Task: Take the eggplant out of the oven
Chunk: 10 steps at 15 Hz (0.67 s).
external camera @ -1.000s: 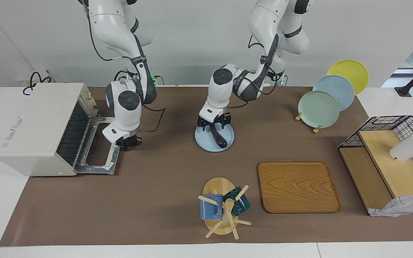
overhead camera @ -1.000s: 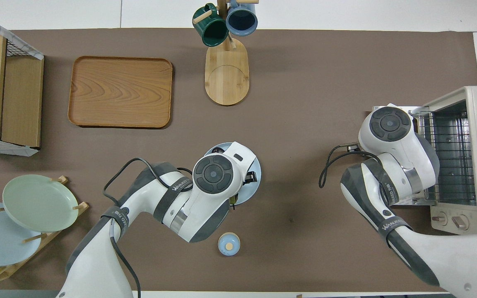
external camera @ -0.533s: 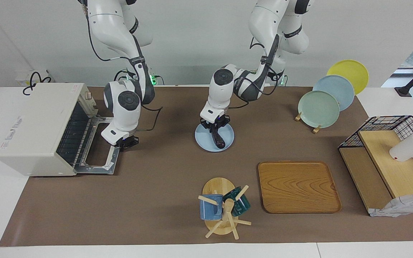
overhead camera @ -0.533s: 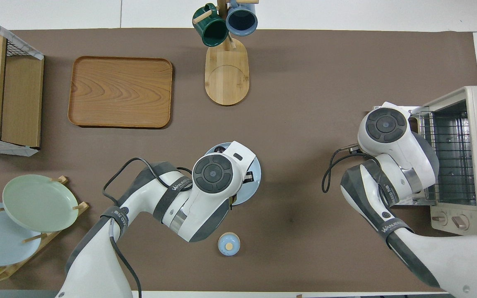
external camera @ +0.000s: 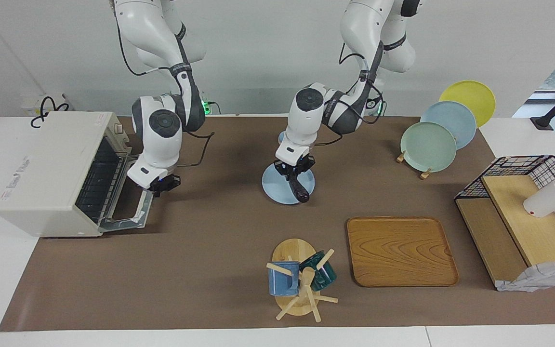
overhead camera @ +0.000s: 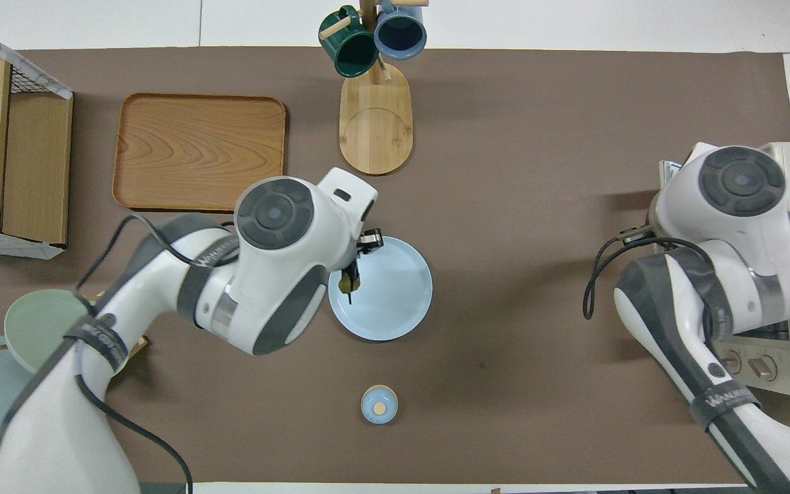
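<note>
One eggplant [external camera: 298, 187], one oven [external camera: 51, 173], four plates [external camera: 282, 188] it seems, two mugs [external camera: 283, 278], one wooden tray [external camera: 400, 250], one wire basket shelf [external camera: 523, 168], two arms.

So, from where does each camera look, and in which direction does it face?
Facing view: high across the table, looking toward the robots; both arms hang down from the top, left claw holding the eggplant over the light blue plate, right claw at the oven door.
Overhead view: high above the robots' end, looking steeply down and forward; both arms enter from the bottom and hide their claws.
Shared: the plate, oven, wooden tray and mug rack, turned half a turn between views.
</note>
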### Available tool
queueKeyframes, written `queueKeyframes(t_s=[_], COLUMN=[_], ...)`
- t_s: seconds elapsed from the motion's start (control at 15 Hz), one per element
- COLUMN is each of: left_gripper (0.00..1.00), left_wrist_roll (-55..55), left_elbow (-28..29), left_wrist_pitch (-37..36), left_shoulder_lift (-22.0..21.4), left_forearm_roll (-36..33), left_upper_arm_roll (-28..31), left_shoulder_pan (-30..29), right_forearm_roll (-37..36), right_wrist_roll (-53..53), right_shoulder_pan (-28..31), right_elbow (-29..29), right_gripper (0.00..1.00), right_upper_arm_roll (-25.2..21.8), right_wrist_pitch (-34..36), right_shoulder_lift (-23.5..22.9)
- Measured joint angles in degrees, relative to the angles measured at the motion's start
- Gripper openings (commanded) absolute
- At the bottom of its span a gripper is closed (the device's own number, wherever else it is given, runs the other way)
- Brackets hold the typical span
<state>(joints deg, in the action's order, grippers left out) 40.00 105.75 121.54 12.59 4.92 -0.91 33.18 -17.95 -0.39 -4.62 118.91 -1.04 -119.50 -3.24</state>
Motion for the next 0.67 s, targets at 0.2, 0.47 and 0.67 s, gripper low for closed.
queueKeyframes(t_s=[0.2, 0.47, 0.67], left_gripper=[0.0, 0.0, 0.0], left_wrist_roll=[-7.9, -20.2, -28.7], left_elbow=[-5.5, -8.6, -12.3], left_wrist_pitch=[-4.8, -5.6, -6.2], left_shoulder_lift=[0.1, 2.5, 6.6], left_forearm_roll=[0.0, 0.0, 0.0], left_upper_arm_roll=[0.2, 0.2, 0.3], left_shoulder_pan=[-8.5, -18.5, -24.7], right_forearm_roll=[1.1, 3.6, 6.8], right_wrist_roll=[-4.4, -9.4, -10.6], right_shoulder_pan=[3.7, 7.7, 8.1], right_elbow=[-1.6, -5.0, -11.0], right_gripper=[0.0, 0.0, 0.0], right_upper_arm_roll=[-0.1, -1.2, -1.5], right_wrist_pitch=[2.8, 7.1, 15.3], right_shoulder_lift=[3.0, 3.5, 3.2])
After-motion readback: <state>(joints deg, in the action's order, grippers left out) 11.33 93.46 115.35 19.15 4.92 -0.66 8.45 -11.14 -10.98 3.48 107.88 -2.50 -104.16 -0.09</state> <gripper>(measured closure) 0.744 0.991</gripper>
